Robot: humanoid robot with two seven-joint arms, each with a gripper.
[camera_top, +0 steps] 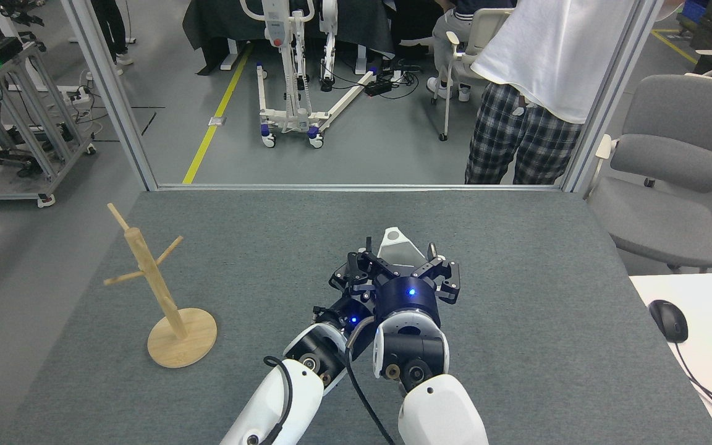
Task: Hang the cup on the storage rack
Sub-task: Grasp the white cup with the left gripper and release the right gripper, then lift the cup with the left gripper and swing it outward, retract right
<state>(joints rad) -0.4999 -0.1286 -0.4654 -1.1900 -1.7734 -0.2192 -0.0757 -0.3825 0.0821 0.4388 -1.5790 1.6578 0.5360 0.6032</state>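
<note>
At cup w/ my left gripper, its jaw state unclear; right gripper alongside, jaws open; storage rack well apart.

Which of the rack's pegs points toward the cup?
The peg slanting up right off the storage rack points toward the cup; the others angle left.

Our two arms have glossy white shells ending in black wrist joints with silver bolts. A blue light glows on each dark cylinder behind the black jaws. Black cables loop along both forearms.
</note>
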